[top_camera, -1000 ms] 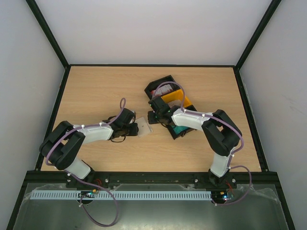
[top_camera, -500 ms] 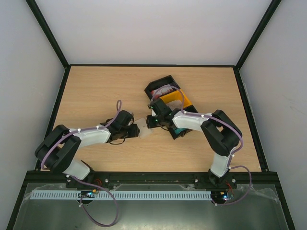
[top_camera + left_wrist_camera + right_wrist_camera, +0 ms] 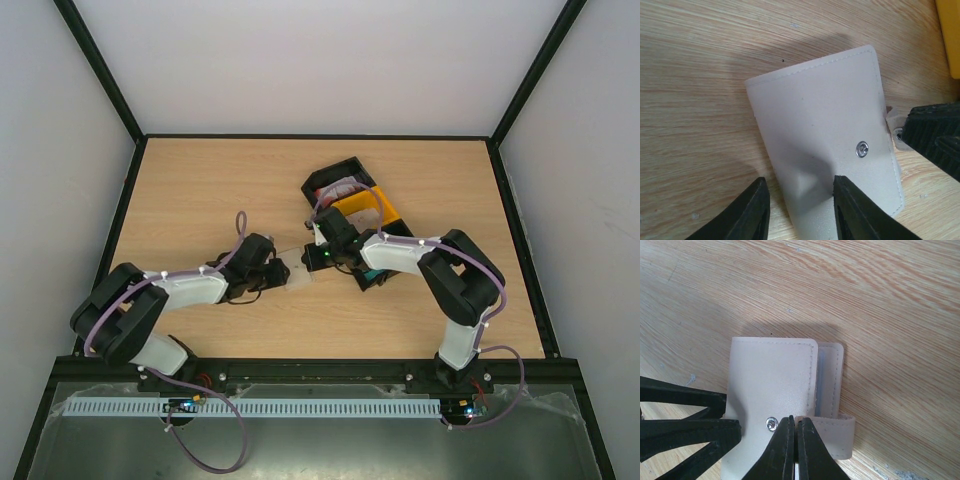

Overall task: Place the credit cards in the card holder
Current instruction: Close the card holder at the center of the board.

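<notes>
A light wood-grain table [image 3: 200, 190] sits between plain white walls. The flat beige stitched card holder [image 3: 822, 130] lies closed on it near the middle, between the two grippers, its metal snap facing up. The left gripper [image 3: 800, 212] has its jaws partly apart over the holder's near end, one finger on its face and the other just off its edge. The right gripper [image 3: 794, 440] is fully closed, its tips at the holder's closing strap [image 3: 827, 427]; I cannot tell whether it pinches the strap. Behind it, a black-and-yellow plastic tray [image 3: 330, 173] holds the credit cards [image 3: 343, 187].
</notes>
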You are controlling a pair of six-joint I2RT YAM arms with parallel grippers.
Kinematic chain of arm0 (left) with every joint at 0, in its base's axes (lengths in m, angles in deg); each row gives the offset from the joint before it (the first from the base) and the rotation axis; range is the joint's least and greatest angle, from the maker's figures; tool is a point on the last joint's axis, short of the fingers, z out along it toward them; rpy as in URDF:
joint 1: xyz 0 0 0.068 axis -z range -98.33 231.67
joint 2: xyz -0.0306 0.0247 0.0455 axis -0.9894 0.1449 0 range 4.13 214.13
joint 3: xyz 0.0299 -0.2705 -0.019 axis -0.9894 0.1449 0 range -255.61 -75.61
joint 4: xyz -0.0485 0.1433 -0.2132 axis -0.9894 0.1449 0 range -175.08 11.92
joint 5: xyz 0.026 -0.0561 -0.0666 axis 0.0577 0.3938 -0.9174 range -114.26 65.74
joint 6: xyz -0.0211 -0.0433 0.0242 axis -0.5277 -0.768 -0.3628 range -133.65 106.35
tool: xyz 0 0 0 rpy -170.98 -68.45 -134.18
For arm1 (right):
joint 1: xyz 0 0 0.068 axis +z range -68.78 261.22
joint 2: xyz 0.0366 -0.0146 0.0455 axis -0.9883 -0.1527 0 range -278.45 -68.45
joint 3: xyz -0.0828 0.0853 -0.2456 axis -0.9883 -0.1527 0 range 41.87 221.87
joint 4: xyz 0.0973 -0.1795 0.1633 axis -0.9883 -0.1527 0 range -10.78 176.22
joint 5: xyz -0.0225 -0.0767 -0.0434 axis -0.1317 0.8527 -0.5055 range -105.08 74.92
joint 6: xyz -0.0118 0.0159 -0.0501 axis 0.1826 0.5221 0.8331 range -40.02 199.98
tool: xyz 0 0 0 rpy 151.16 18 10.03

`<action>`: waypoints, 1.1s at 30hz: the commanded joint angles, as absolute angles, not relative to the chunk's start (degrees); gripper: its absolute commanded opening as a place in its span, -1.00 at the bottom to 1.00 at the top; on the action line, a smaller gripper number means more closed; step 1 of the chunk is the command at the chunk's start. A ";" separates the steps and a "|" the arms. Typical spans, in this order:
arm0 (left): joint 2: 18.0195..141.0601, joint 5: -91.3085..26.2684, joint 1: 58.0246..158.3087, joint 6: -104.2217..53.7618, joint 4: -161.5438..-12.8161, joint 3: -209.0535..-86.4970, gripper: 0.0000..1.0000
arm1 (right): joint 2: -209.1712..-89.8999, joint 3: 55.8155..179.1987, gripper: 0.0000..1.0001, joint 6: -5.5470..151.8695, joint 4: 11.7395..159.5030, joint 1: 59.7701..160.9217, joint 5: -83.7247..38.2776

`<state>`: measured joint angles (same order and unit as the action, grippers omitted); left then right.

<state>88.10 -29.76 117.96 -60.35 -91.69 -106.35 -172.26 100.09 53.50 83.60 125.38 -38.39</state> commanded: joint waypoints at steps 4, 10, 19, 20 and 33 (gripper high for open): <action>89.75 -31.69 117.63 -61.02 -94.52 -105.38 -0.56 | -170.49 99.61 -0.96 56.15 84.02 127.16 -36.80; 89.63 -31.46 117.68 -61.19 -95.20 -104.77 -0.60 | -172.27 100.88 -0.96 57.00 81.28 129.90 -30.85; 89.59 -32.12 117.69 -61.22 -96.58 -103.76 -0.60 | -174.02 102.41 -0.96 56.86 80.03 131.48 -26.19; 89.54 -32.16 117.65 -61.20 -96.71 -103.67 -0.60 | -174.10 102.43 -0.96 56.52 80.17 131.61 -25.94; 89.26 -32.86 117.63 -61.63 -98.16 -102.79 -0.60 | -177.18 105.23 -0.96 55.75 77.26 132.69 -26.66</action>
<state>89.04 -31.55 117.68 -61.46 -97.72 -103.83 -174.52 103.59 56.36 80.57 132.09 -26.52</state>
